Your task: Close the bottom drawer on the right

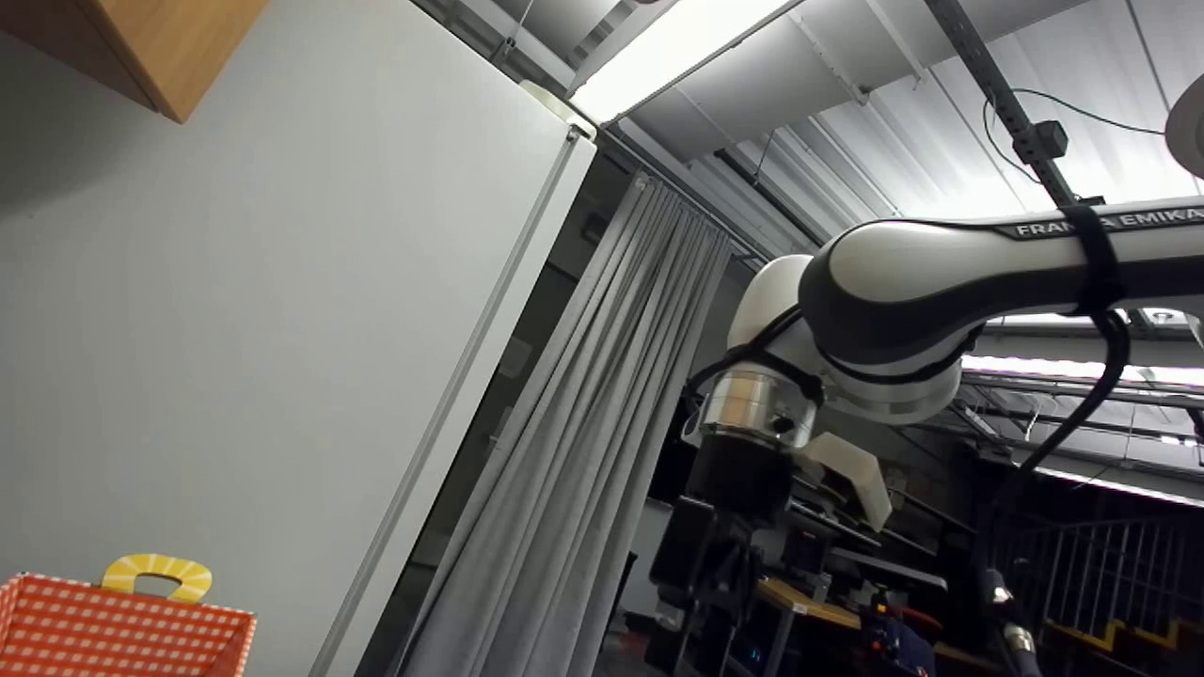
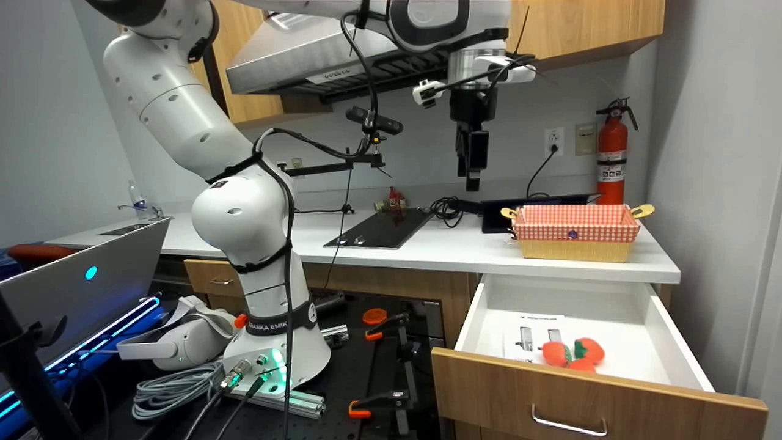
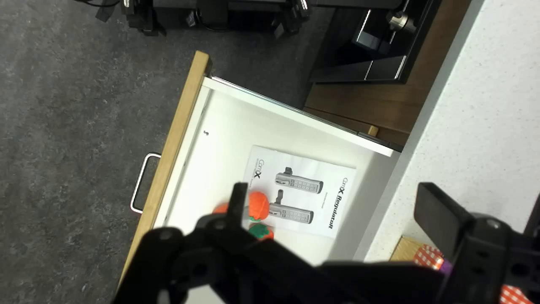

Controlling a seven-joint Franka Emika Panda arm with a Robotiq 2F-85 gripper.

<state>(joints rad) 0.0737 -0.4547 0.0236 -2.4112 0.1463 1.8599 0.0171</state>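
Wrist view: drawer [image 3: 223, 160] well below the claw [image 3: 331, 202].

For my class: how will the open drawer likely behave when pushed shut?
The drawer will probably glide rather than tip, as its side carries what looks like a metal runner. Its boxy form and thick wood-look front suggest it won't flex much. The rounded red objects inside may roll if it's shoved hard.
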